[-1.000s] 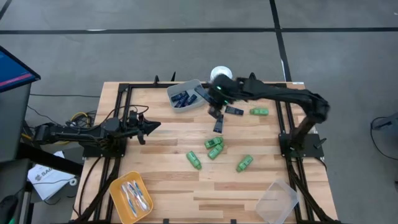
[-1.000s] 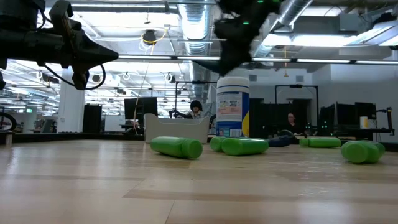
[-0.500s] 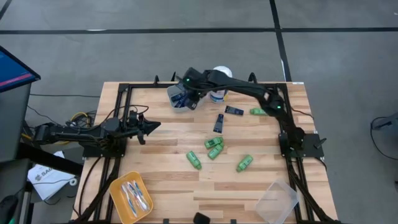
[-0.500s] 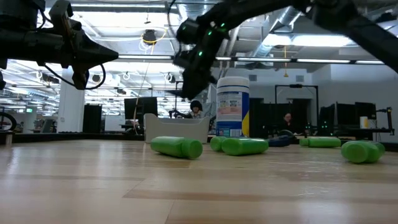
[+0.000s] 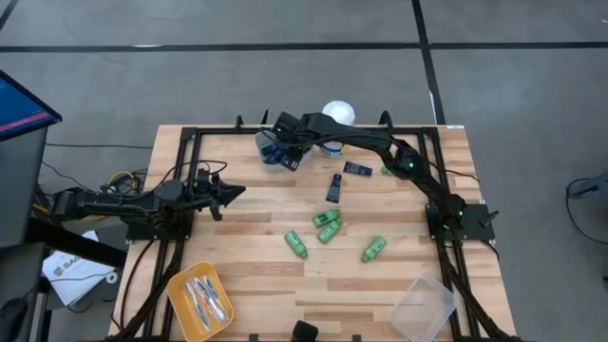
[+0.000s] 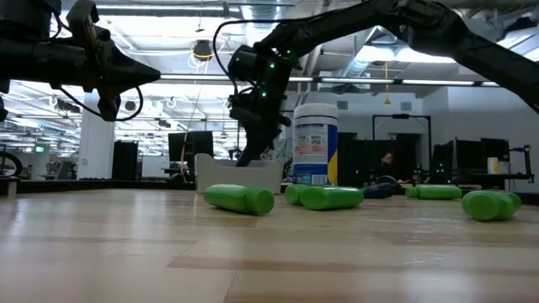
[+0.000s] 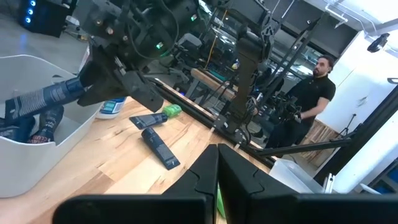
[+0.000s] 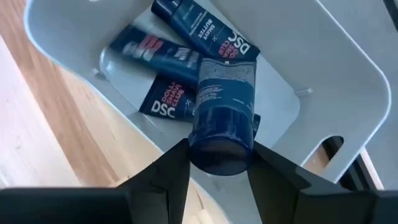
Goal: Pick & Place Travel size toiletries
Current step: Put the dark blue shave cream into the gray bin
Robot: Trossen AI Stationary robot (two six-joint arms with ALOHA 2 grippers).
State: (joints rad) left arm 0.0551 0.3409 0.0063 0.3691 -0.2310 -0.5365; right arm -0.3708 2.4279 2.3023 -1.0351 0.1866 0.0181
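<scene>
My right gripper (image 5: 285,144) reaches over the grey bin (image 5: 269,140) at the table's far middle, shut on a dark navy tube (image 8: 222,106). Several more navy tubes (image 8: 171,102) lie flat in that bin. Two navy tubes (image 5: 333,187) (image 5: 358,169) and several green bottles (image 5: 328,224) (image 5: 373,249) lie on their sides on the wood. Light-blue toothbrushes fill the orange bin (image 5: 199,299) at the near left. My left gripper (image 5: 228,193) waits shut above the table's left side. My right gripper pinches the navy tube by its round cap end (image 8: 221,152) between the two fingers (image 8: 177,168). It comes from above, slanting toward the table's left. The tube points away from the fingers down into the grey bin, its flat end (image 7: 15,107) above the tubes lying there.
A tall white blue-labelled canister (image 5: 334,119) stands just to the right of the grey bin, close to my right arm. A clear bin (image 5: 423,309) sits at the near right corner. Black frame rails (image 5: 190,142) run along the table's sides. People sit in the room beyond (image 7: 314,93).
My right gripper has swung from the loose navy tubes at the table's middle toward the far left, carrying the tube over the grey bin. It has then dipped lower into the bin with the tube pointing down.
</scene>
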